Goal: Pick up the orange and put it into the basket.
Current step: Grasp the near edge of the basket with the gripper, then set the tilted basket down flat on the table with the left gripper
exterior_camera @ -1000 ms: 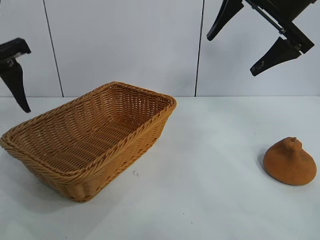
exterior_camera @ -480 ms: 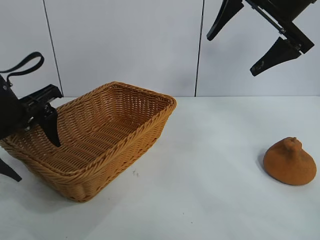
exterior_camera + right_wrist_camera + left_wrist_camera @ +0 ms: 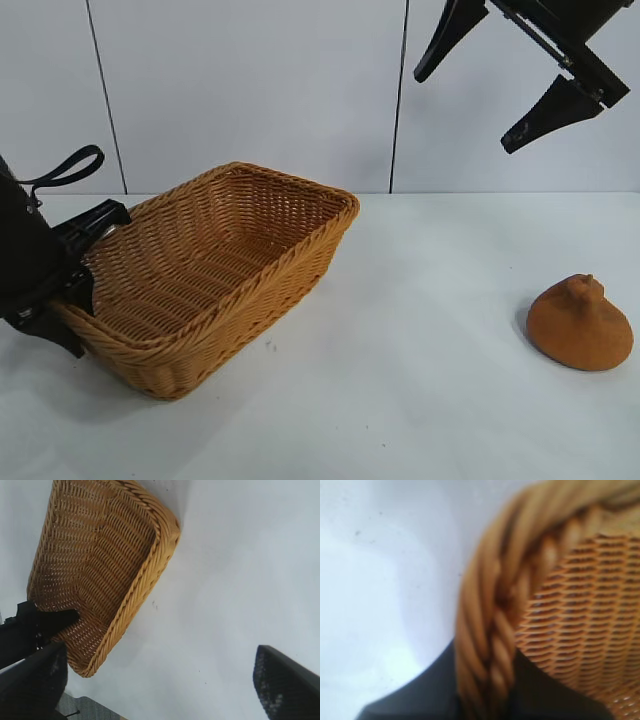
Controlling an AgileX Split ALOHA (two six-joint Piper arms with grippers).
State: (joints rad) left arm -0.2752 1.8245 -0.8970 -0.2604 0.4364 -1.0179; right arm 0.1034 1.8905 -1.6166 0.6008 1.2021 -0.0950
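Left claw (image 3: 70,290) clamps basket (image 3: 215,275) rim (nothing inside); right claw (image 3: 520,75) spread wide above orange (image 3: 580,322).

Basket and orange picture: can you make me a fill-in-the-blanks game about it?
1. The orange sits on the ____, not in the basket.
2. The left end effector grips the basket's ____.
3. The right end effector hangs up high with its fingers ____.
4. The basket has ____ inside it.

Missing words: table; rim; open; nothing

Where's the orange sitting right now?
In the exterior view the orange sits on the table at the right, well apart from the basket, below the raised right hand.
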